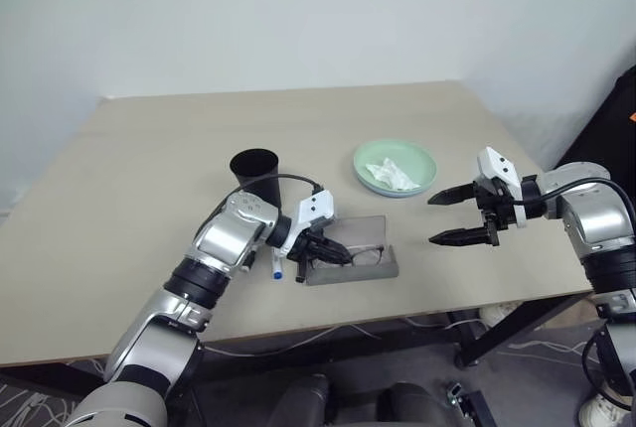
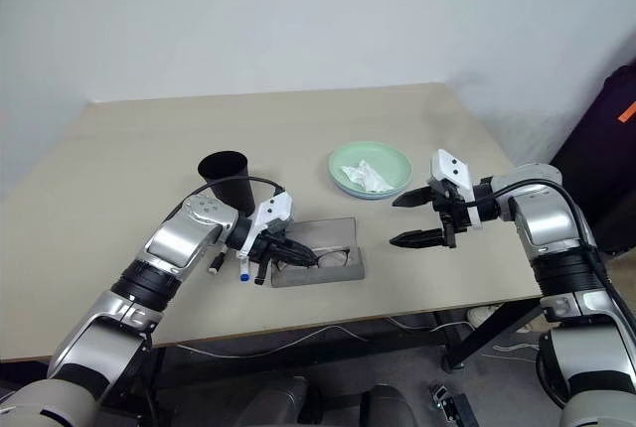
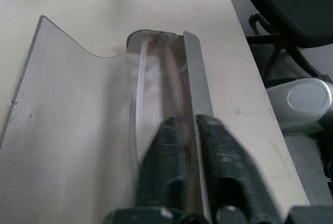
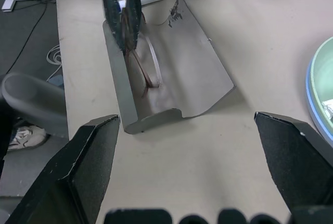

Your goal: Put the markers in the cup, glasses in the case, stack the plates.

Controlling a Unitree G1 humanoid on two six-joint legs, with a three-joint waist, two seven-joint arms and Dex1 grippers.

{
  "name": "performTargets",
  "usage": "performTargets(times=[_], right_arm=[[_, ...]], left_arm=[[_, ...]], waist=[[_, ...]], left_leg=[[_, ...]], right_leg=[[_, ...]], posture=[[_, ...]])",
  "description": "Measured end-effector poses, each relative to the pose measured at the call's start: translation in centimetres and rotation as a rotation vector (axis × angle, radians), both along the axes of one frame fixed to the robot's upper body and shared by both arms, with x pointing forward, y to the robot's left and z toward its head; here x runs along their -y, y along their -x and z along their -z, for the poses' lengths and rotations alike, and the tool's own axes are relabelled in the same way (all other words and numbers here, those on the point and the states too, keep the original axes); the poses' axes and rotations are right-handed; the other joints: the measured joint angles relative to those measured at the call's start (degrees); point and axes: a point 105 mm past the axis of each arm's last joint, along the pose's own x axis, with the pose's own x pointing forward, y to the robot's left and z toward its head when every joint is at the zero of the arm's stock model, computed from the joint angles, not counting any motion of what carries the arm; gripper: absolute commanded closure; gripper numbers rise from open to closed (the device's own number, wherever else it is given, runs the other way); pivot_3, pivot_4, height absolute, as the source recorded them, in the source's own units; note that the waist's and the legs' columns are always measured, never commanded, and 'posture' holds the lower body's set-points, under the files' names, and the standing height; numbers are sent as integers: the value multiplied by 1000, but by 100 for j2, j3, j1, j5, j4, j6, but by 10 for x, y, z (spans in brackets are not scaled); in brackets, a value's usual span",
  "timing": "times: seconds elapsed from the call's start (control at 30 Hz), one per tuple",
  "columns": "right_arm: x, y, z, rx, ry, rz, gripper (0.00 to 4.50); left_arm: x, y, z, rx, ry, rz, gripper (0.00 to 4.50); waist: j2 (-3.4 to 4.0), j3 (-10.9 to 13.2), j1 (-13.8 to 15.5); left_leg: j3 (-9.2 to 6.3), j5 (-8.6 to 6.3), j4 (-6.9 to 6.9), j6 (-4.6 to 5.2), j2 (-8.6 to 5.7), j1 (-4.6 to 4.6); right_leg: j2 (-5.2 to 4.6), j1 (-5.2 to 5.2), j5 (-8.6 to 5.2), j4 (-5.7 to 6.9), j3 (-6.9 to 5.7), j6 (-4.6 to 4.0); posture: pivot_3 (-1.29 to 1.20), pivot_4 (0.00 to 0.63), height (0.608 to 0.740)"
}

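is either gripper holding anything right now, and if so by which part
The right gripper is open and holds nothing. The left gripper is at the end of the glasses in the case; it grips them by that end.

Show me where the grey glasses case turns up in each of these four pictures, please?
Left eye view: the case lies open near the table's front edge, just right of the left gripper.
Right eye view: the case, below the green plate.
Left wrist view: its tray runs up the middle, lid beside it.
Right wrist view: upper centre.
Shared landmark: the glasses inside it.
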Motion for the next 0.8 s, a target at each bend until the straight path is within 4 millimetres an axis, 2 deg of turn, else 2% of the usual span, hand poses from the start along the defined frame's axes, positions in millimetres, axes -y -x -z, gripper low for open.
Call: performTargets(times=[0.03, 0.13, 0.33, 0.47, 0.53, 0.63, 0.8], right_arm=[[0, 0, 0, 1, -1, 0, 0], [-1, 0, 0, 2, -2, 1, 0], [-1, -1, 0, 1, -2, 2, 0], [-3, -1, 2, -2, -8, -2, 0], [-3, -1, 2, -4, -9, -3, 0], [-3, -1, 2, -5, -9, -2, 0], [-3, -1, 2, -3, -10, -3, 0]], left_arm=[[1, -1, 0, 6, 2, -3, 2770], [6, -7, -7, 30, 45, -42, 2770], [12, -36, -67, 158, 196, -141, 2770], [15, -56, -91, 209, 271, -236, 3662], [10, -64, -89, 228, 264, -277, 4436], [4, -72, -72, 262, 196, -321, 4476], [1, -75, -51, 305, 98, -320, 4476]], waist=[[0, 0, 1], [-1, 0, 3], [-1, 1, 0], [-2, 1, 2], [0, 0, 2], [-1, 0, 2], [-1, 0, 6]], left_leg=[[0, 0, 0, 0, 0, 0], [0, 0, 1, 0, 0, 0], [0, 0, 7, 0, 0, 0], [0, 1, 9, 1, 0, -1], [0, 1, 9, 0, -1, 0], [0, 1, 8, 0, -1, 0], [0, 0, 7, 1, -1, 0]], right_leg=[[0, 0, 0, 0, 0, 0], [0, 1, 0, 0, -1, 0], [2, 2, 1, 0, -2, 2], [4, 2, 2, 2, -2, 4], [6, 2, 2, 2, 0, 4], [7, 1, 2, 2, 2, 3], [3, 2, 2, 1, 0, 3]], posture=[[0, 0, 727], [0, 0, 727], [0, 0, 727], [0, 0, 727], [0, 0, 727], [0, 0, 727], [0, 0, 727]])
